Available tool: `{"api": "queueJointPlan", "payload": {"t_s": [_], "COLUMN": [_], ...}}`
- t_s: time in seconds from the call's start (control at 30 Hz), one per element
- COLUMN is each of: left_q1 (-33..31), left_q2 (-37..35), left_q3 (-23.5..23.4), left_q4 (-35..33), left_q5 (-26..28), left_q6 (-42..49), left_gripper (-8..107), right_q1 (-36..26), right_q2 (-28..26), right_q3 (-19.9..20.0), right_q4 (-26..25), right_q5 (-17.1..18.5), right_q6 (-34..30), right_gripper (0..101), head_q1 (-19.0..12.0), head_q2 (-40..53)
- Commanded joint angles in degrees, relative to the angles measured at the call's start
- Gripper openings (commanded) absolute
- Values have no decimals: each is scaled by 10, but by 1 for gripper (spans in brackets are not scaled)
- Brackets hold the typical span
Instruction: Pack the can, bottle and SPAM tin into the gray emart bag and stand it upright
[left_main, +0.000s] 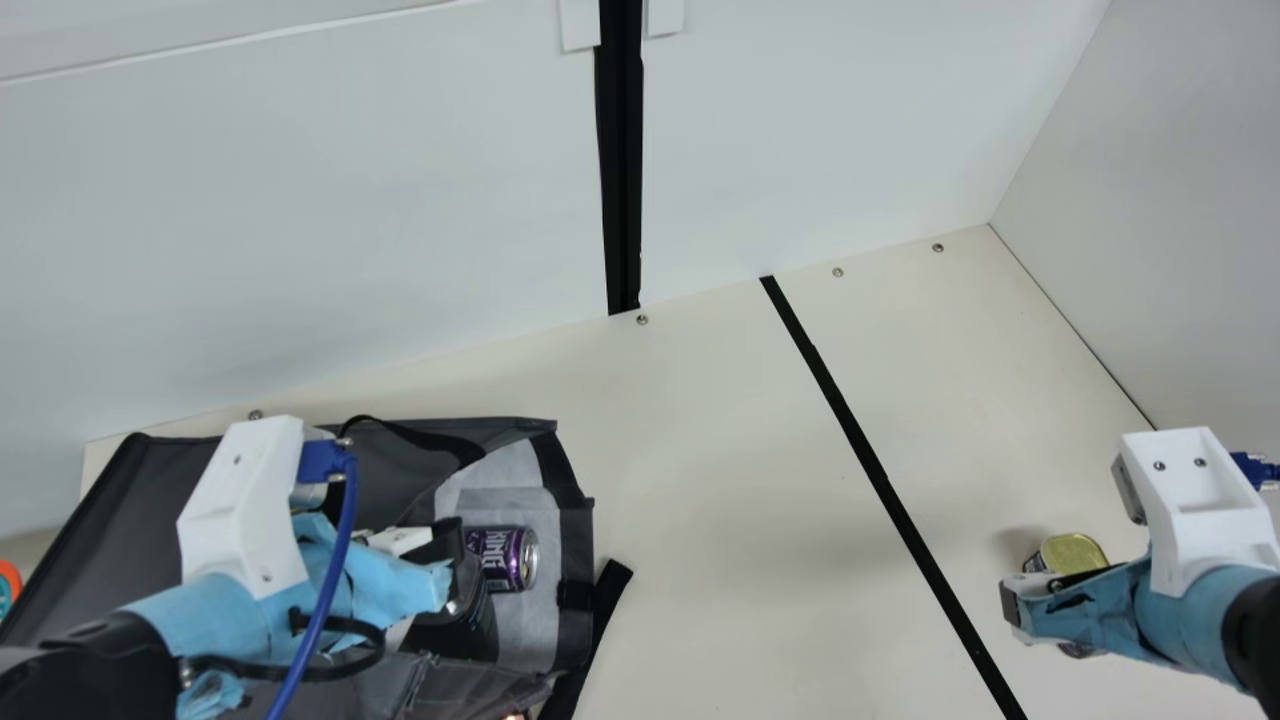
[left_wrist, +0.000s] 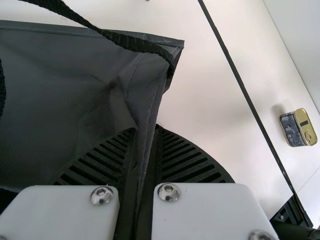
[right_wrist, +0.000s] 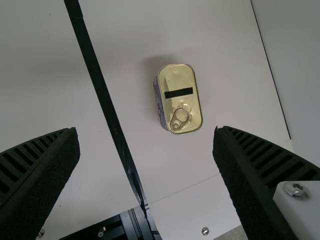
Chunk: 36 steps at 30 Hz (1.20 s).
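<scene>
Near the bench's (left_main: 700, 450) right edge, the SPAM tin (right_wrist: 182, 102) sits just beyond the open right end effector (left_main: 1018, 606), apart from it; the left end effector (left_main: 460, 590) grips the gray bag's (left_wrist: 60, 100) side.

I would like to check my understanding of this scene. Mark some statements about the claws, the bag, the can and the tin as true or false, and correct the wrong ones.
1. The left claw pinches an edge of the gray bag. True.
2. The right claw is shut on the SPAM tin. False: it is open, and the tin rests on the table.
3. The purple can lies on its side. True.
4. The gray bag stands upright. False: it lies on the table.
5. The tin has a pull ring on its gold lid. True.
</scene>
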Motion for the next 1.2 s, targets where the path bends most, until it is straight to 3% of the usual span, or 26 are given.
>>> {"api": "queueJointPlan", "payload": {"t_s": [0.0, 1.17], "left_q1": [0, 0], "left_q2": [0, 0], "left_q3": [0, 0], "left_q4": [0, 0], "left_q5": [0, 0], "left_q6": [0, 0], "left_gripper": [-8, -8], "right_q1": [-8, -165], "right_q2": [3, 74], "right_q3": [0, -3], "right_q4": [6, 80], "right_q5": [0, 0], "right_q6": [-11, -218], "right_gripper": [95, 95], "head_q1": [-13, -13], "head_q2": [-1, -1]}}
